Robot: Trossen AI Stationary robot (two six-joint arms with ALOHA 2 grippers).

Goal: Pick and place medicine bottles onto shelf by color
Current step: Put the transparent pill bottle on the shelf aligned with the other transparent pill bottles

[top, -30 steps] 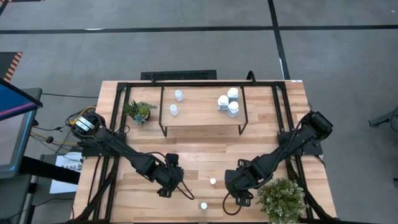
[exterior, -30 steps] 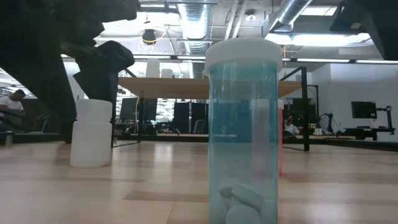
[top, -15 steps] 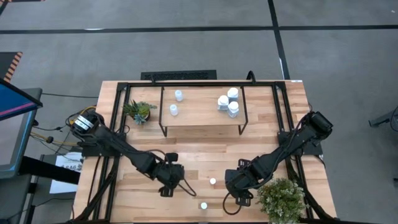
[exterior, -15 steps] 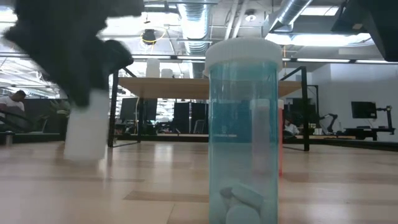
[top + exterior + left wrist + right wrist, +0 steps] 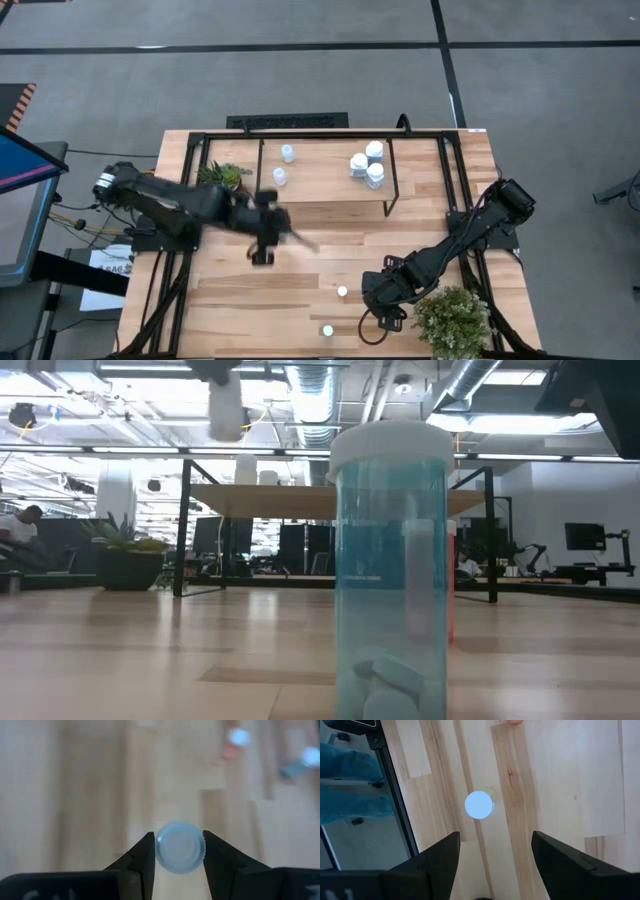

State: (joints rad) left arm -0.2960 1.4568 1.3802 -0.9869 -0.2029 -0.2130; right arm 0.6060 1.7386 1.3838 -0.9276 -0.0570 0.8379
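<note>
Light plank tabletop [image 5: 230,300], both arms over it, one bottle carried.
Nearest the low camera stands a blue bottle [image 5: 390,570] with pills inside; the right gripper [image 5: 492,870] hangs with fingers spread wide, a white-capped bottle [image 5: 479,804] on the wood ahead of its tips. Farther on, the left gripper [image 5: 179,851] pinches a white bottle [image 5: 180,847] between its two fingers, clear above the wood, just short of the shelf [image 5: 325,185], where five bottles already stand.
</note>
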